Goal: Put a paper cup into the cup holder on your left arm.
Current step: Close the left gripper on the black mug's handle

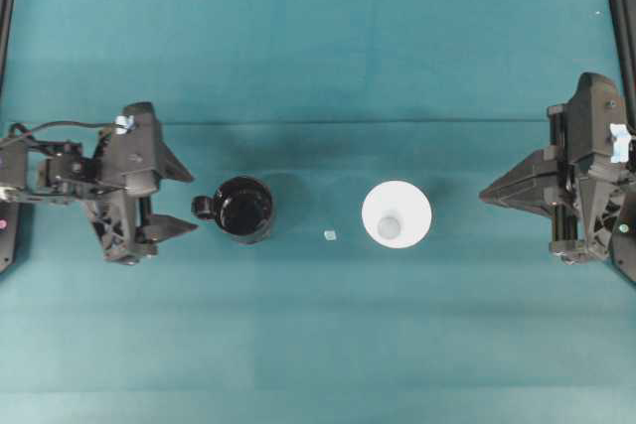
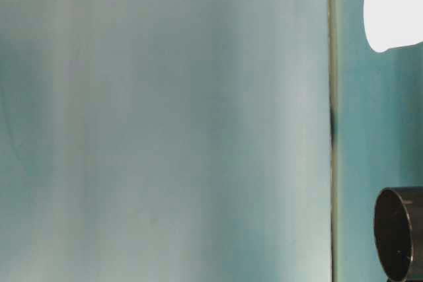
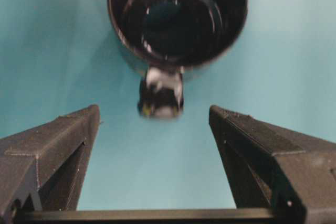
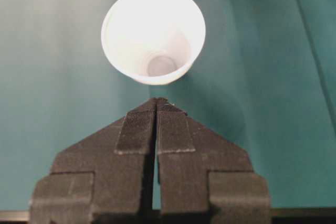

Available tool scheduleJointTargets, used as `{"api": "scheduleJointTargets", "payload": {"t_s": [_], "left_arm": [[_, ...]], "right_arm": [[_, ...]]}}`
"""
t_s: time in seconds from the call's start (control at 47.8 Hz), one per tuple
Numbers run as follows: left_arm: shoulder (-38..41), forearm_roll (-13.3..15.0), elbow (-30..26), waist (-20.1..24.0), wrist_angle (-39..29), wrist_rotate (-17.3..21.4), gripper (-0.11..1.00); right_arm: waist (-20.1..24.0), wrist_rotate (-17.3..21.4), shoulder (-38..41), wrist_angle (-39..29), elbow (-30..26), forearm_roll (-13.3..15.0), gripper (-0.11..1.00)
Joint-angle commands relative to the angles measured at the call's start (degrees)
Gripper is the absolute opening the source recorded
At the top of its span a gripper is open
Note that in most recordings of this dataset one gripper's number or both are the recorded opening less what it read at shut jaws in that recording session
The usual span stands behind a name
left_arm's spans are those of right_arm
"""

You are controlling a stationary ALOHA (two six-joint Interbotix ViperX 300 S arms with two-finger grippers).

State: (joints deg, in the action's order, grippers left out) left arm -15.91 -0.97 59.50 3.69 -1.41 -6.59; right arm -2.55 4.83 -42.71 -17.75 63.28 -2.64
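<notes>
**Cup holder and paper cup side by side, both arms standing off**

A teal table [image 1: 318,47] fills the whole scene, with a faint crease running across it from left to right just behind the two arms.

The left arm [image 1: 60,171] reaches in from the left edge, a thin black cable looping over its rear segment. Its gripper [image 1: 190,202] points right, towards the middle of the table, and the jaws are spread wide with nothing between them. From the left wrist view the two fingers [image 3: 58,150] frame bare cloth, and the holder's handle sits beyond the gap, clear of both tips.

The right arm [image 1: 596,176] comes in from the right edge with a light-blue tape patch on top. Its gripper [image 1: 485,196] points left and is pressed fully closed, pads together, empty.

The cup holder [image 1: 243,209] stands upright just right of the left gripper, its small knobby handle turned towards those fingers but not touching them.

The paper cup [image 1: 397,213] stands upright right of centre, mouth up, between the holder and the right gripper, apart from both.

A tiny pale scrap [image 1: 330,235] lies on the cloth between holder and cup.
</notes>
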Motion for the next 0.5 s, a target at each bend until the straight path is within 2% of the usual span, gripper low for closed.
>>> {"api": "scheduleJointTargets", "payload": {"t_s": [0.0, 0.482], "left_arm": [[1.05, -0.09, -1.14, 0.00, 1.58, -0.18, 0.90], [4.83, -0.09, -2.02, 0.00, 2.72, 0.18, 0.90]], "right_arm": [[0.00, 0.53, 0.18, 0.26, -1.49, -0.09, 0.00], [0.00, 0.79, 0.18, 0.26, -1.49, -0.09, 0.00]]}}
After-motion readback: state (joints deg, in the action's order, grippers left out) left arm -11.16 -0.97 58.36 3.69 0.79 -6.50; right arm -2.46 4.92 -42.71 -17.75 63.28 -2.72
